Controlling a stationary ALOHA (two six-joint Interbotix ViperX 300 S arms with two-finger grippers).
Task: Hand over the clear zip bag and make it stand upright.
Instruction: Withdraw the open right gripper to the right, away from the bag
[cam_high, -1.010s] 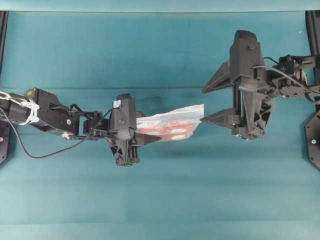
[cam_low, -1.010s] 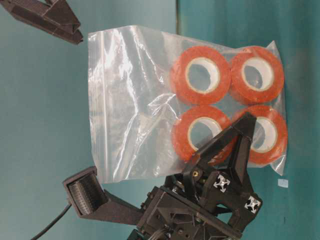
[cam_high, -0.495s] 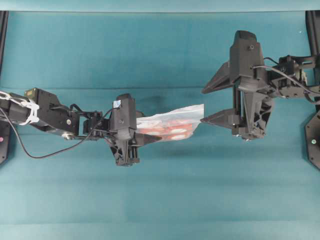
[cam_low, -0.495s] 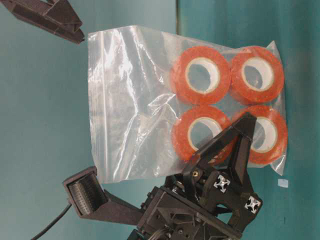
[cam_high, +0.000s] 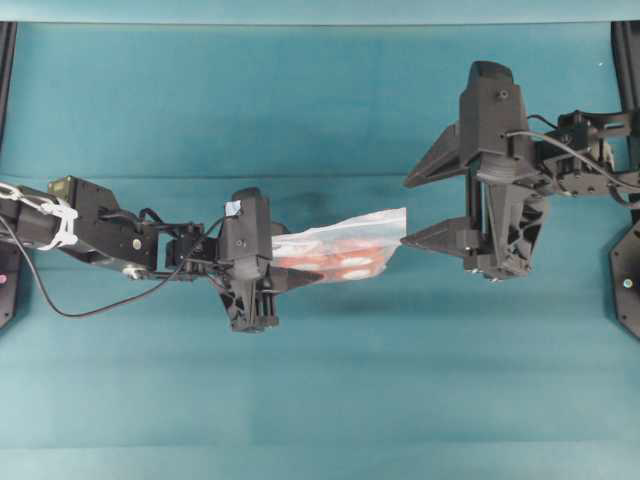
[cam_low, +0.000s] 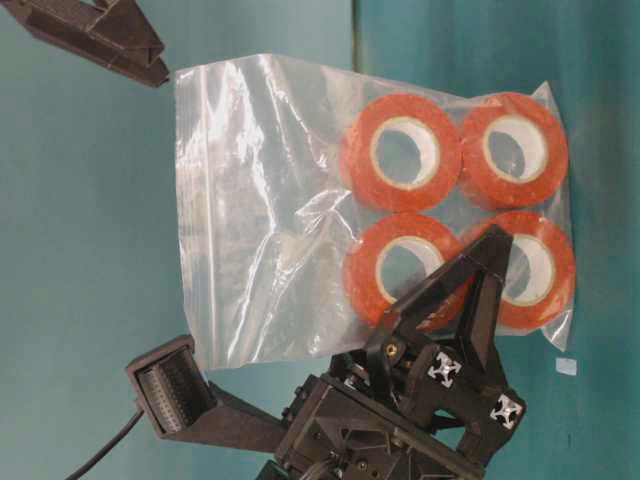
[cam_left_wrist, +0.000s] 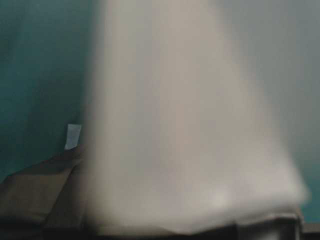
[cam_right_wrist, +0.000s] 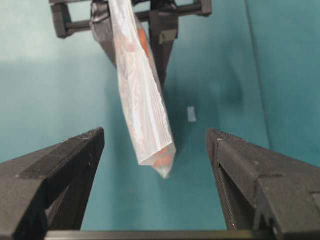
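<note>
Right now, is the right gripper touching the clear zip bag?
Apart. The right wrist view shows the clear zip bag hanging between the open right gripper fingers, teal table visible on both sides of its edge.

In the left wrist view the clear zip bag (cam_left_wrist: 190, 125) is a pale blur filling most of the picture. At table level the left gripper (cam_low: 470, 290) covers part of the lower rolls. The right gripper (cam_right_wrist: 155, 165) is cut by the bottom edge.

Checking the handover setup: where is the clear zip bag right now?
In the overhead view the clear zip bag hangs mid-table, pinched by the left gripper, its free end between the open right gripper's fingers.
</note>
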